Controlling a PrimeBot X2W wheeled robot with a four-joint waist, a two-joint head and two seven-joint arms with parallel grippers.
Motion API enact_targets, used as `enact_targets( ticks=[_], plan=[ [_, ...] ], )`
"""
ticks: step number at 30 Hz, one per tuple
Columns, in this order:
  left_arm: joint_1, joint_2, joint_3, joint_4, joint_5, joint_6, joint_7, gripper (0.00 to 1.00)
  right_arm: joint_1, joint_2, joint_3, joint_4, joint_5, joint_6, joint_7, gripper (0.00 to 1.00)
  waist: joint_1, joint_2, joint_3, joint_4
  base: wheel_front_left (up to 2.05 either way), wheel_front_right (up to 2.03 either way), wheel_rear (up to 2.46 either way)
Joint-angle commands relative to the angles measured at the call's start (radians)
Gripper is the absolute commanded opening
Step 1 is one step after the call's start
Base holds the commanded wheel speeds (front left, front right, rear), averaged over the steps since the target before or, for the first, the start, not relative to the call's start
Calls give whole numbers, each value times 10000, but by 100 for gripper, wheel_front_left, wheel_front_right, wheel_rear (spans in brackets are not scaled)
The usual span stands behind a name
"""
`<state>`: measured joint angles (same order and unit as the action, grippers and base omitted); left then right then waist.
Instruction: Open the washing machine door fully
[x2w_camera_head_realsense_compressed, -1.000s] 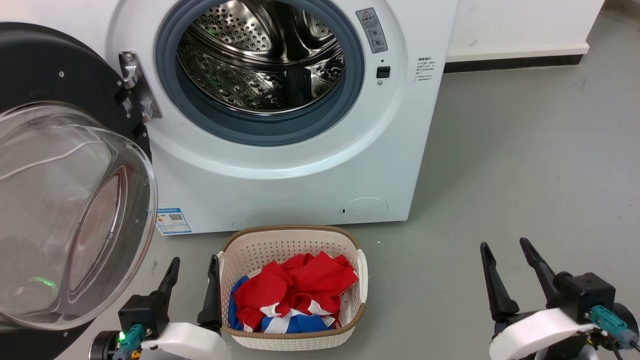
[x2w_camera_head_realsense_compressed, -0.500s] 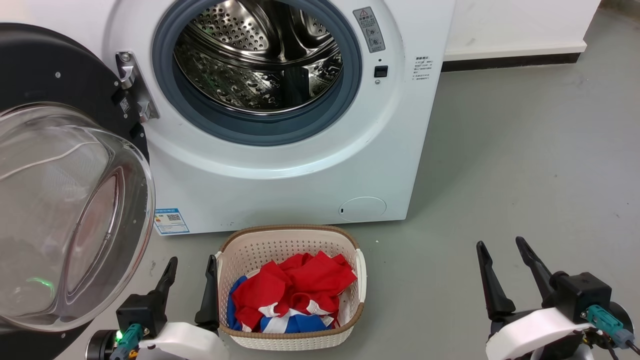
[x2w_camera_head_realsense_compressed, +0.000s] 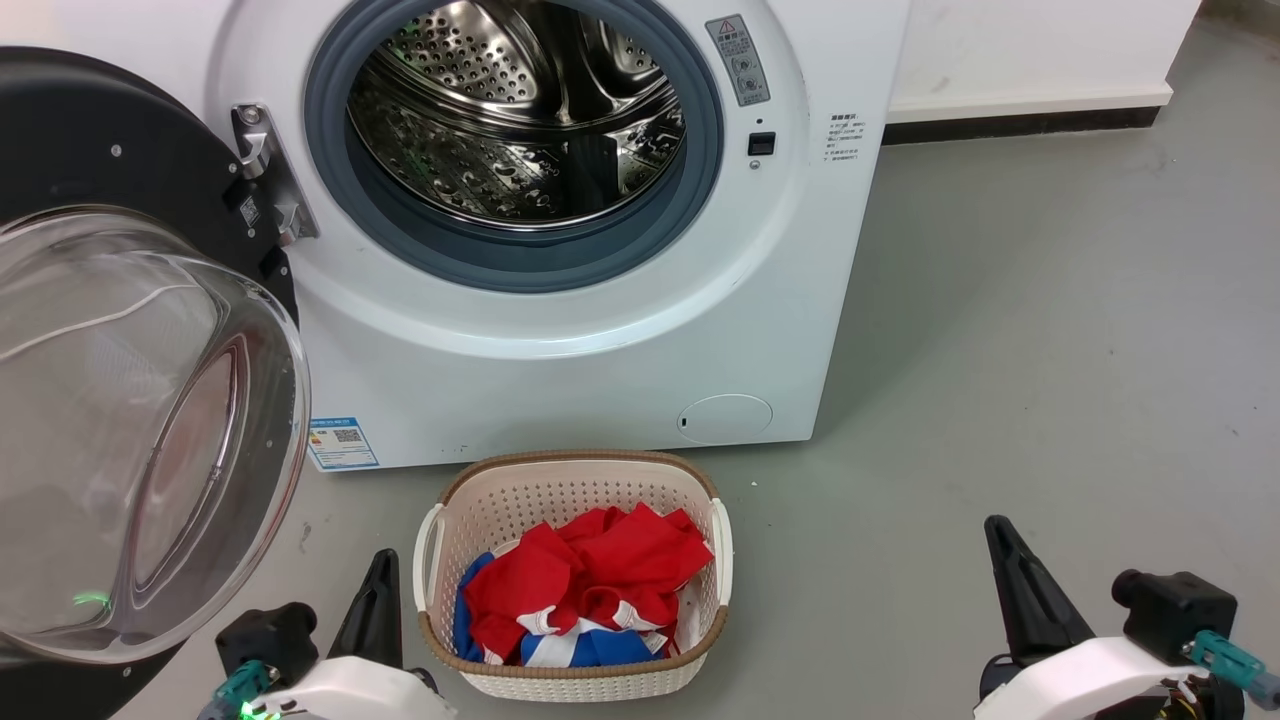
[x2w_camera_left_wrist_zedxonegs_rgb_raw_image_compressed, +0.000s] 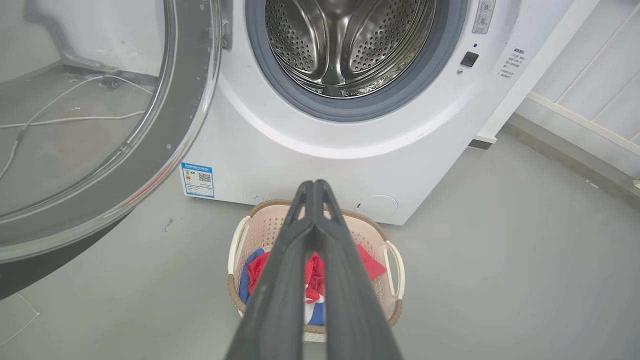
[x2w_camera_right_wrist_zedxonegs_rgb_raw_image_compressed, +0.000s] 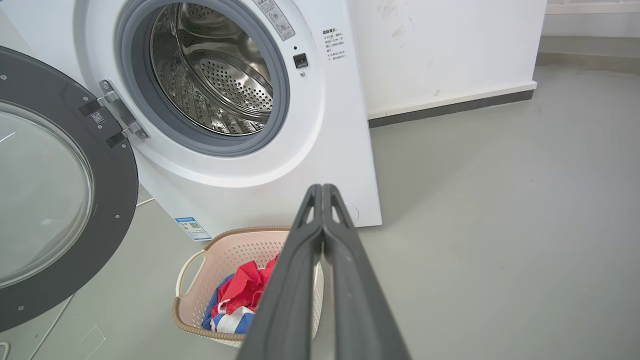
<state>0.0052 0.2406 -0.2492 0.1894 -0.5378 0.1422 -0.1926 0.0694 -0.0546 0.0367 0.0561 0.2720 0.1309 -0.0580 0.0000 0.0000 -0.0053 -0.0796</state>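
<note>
The white washing machine (x2w_camera_head_realsense_compressed: 600, 340) stands ahead with its steel drum (x2w_camera_head_realsense_compressed: 520, 110) exposed. The washing machine door (x2w_camera_head_realsense_compressed: 120, 140) is swung out wide to the left on its hinge (x2w_camera_head_realsense_compressed: 265, 170), and its clear glass bowl (x2w_camera_head_realsense_compressed: 130, 430) bulges toward me. My left gripper (x2w_camera_head_realsense_compressed: 383, 558) is shut at the lower left, empty, just right of the door's lower rim and apart from it. My right gripper (x2w_camera_head_realsense_compressed: 996, 525) is shut and empty at the lower right, over bare floor. In the wrist views, the left gripper (x2w_camera_left_wrist_zedxonegs_rgb_raw_image_compressed: 314, 183) and the right gripper (x2w_camera_right_wrist_zedxonegs_rgb_raw_image_compressed: 320, 187) each have their tips pressed together.
A beige laundry basket (x2w_camera_head_realsense_compressed: 690, 480) with red, blue and white clothes (x2w_camera_head_realsense_compressed: 580, 590) sits on the grey floor in front of the machine, between my grippers. A white wall with a dark skirting (x2w_camera_head_realsense_compressed: 1020, 125) runs behind on the right. Open floor (x2w_camera_head_realsense_compressed: 1050, 350) lies to the right.
Both grippers have closed from open to shut and dropped lower in the head view. The door and the basket stay where they were.
</note>
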Motion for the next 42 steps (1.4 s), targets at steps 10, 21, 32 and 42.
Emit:
enact_targets(
  ticks=[10, 21, 32, 42],
  plan=[
    [-412, -235, 619, 9, -1763, -456, 459, 0, -543, -180, -82, 194, 2340, 0, 135, 0, 0, 0, 7, 74, 0, 0, 0],
    [-546, -481, 1076, 100, -3201, -822, 855, 0, -742, -251, -167, 452, 4210, 0, 274, 0, 0, 0, 15, 149, 0, 0, 0],
    [-657, -688, 1456, 154, -4359, -1116, 1180, 0, -898, -291, -259, 654, 5694, 0, 401, 0, 0, 0, 23, 217, 0, 0, 0],
    [-736, -867, 1801, 213, -5402, -1375, 1472, 0, -1066, -315, -363, 846, 7020, -1, 533, 0, 0, 0, 30, 285, 0, 0, 0]
  ],
)
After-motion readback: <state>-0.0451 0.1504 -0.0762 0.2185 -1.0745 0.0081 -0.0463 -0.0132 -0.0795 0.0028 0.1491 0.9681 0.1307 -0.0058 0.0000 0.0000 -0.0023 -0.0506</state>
